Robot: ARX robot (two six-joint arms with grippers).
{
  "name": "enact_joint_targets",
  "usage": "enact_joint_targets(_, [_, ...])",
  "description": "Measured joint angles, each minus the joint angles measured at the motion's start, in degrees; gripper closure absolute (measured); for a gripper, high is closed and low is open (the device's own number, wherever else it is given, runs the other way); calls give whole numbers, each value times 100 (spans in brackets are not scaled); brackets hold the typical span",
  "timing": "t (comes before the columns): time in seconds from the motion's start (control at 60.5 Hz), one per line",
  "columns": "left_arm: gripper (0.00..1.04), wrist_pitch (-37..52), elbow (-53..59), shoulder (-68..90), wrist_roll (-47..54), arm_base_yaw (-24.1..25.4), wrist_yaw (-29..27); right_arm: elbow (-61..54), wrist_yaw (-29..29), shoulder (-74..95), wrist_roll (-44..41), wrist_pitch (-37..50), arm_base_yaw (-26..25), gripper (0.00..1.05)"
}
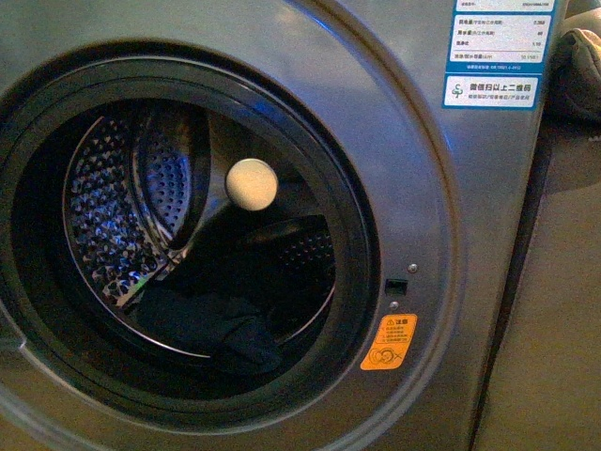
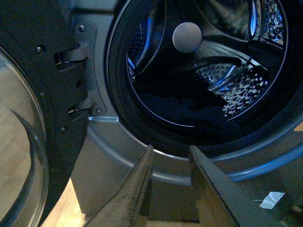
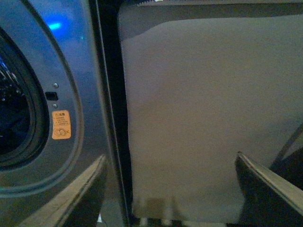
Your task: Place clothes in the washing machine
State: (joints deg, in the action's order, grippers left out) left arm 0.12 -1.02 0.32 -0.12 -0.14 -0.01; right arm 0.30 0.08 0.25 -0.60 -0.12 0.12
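Note:
The grey washing machine fills the front view, its round black-rimmed mouth open onto the perforated steel drum. The dark navy clothes lie at the bottom front of the drum, just inside the rim, and show again in the left wrist view. My left gripper is open and empty, held just outside and below the mouth. My right gripper is open and empty too, off to the machine's right before a grey panel. Neither arm shows in the front view.
The open door with its glass bowl hangs at the machine's left. A pale round knob sits inside the drum. An orange sticker and blue-white labels mark the front. A tan-brown bundle lies top right; a grey panel stands beside the machine.

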Motion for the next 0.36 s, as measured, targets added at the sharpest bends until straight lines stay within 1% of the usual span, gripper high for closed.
enact_joint_targets(0.033, [69, 0, 0, 0, 0, 0, 0, 0, 0, 0, 0, 0, 0, 12])
enact_joint_targets(0.083, [60, 0, 0, 0, 0, 0, 0, 0, 0, 0, 7, 0, 0, 6])
enact_joint_targets(0.149, [47, 0, 0, 0, 0, 0, 2, 0, 0, 0, 2, 0, 0, 8])
enact_joint_targets(0.215, [37, 0, 0, 0, 0, 0, 0, 0, 0, 0, 4, 0, 0, 7])
enact_joint_targets(0.264, [26, 0, 0, 0, 0, 0, 0, 0, 0, 0, 4, 0, 0, 7])
enact_joint_targets(0.281, [24, 0, 0, 0, 0, 0, 0, 0, 0, 0, 4, 0, 0, 7])
enact_joint_targets(0.363, [8, 0, 0, 0, 0, 0, 0, 0, 0, 0, 4, 0, 0, 7])
